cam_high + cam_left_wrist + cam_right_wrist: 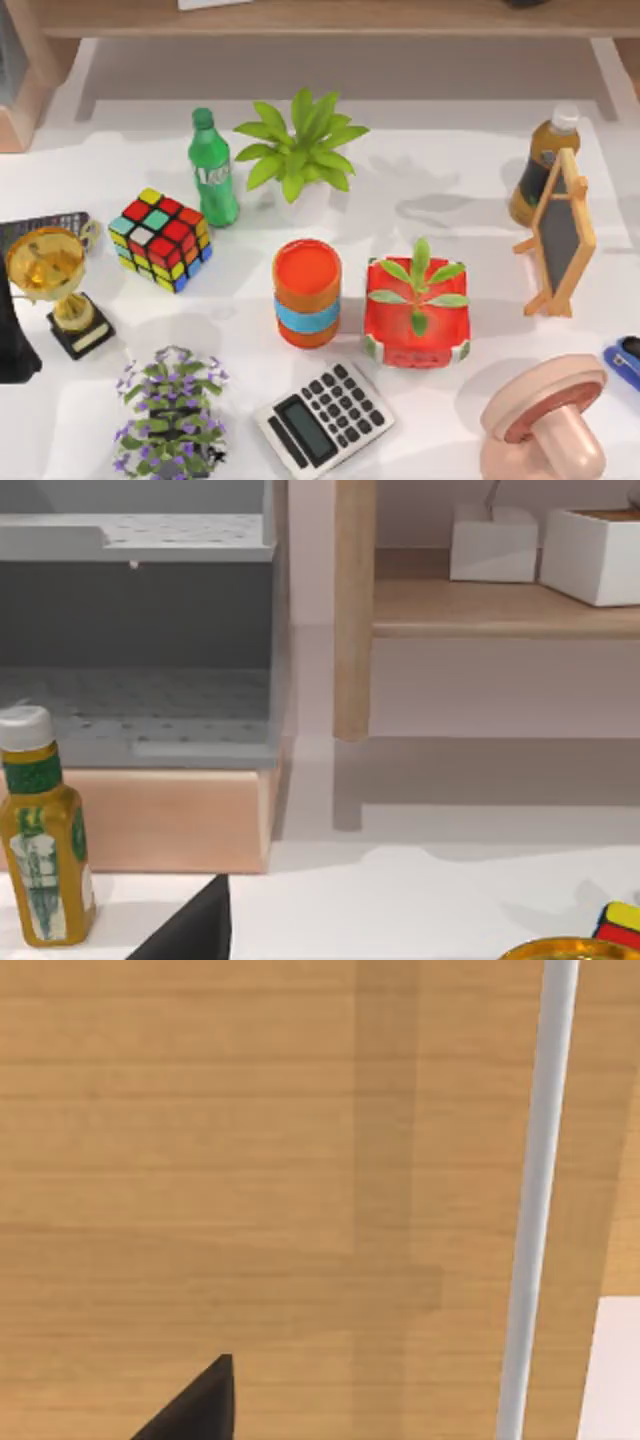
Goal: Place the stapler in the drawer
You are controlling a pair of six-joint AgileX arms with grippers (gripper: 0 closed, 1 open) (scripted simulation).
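The stapler (623, 362) sits at the far right edge of the worktop (440, 190) in the top view, cut off by the frame. What shows of it is a bright-blue body with a black part on its upper side. It lies just beside the pink mushroom-shaped ornament (545, 420) and below the small chalkboard easel (560, 232), with nothing resting on it.

Neither arm's jaws can be made out in any view, so I cannot tell whether the jaws are wide or narrow, and the stapler cannot be placed relative to them. A dark shape of the left arm (15, 340) stands at the left edge of the worktop, next to the gold trophy (50, 280). A black wedge (190, 930) juts into the left wrist view, which looks across the worktop toward a grey open compartment (140, 695) on a wooden base and a yellow bottle (40, 830). The right wrist view faces a wooden panel (250, 1160) with a pale vertical bar (535, 1200), and another black wedge (195, 1405) shows there.

Between the two sides stand a colour cube (160, 238), a green bottle (212, 168), a leafy plant (300, 150), an orange tub (306, 292), a red planter (416, 312), a calculator (322, 418) and a purple flower pot (172, 410).
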